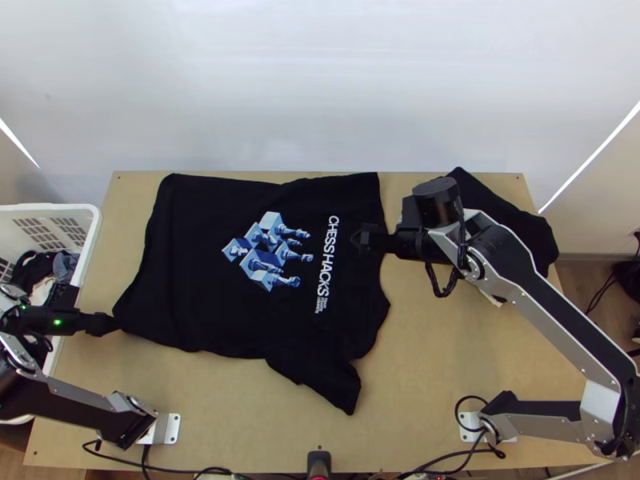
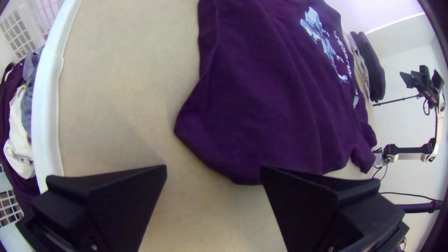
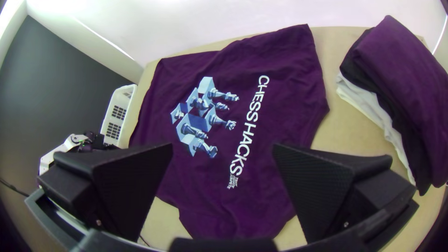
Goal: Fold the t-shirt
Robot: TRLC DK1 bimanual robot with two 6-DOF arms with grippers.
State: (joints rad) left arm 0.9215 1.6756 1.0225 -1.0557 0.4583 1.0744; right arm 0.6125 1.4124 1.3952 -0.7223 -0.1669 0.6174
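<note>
In the top view, the black t-shirt [image 1: 200,272] lies spread, print up, centre-left, one sleeve pointing toward the bottom. The left gripper [image 1: 114,325] is by its lower-left corner, the right gripper [image 1: 368,238] over its right part. Their wrist views show both released, fingers wide apart. The right wrist view reveals white cloth [image 3: 371,109] under dark cloth [image 3: 408,84], upper right.

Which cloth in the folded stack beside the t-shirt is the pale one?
The lowest visible one, its whitish edge showing on the side toward the spread t-shirt; the cloths above it are dark.
</note>
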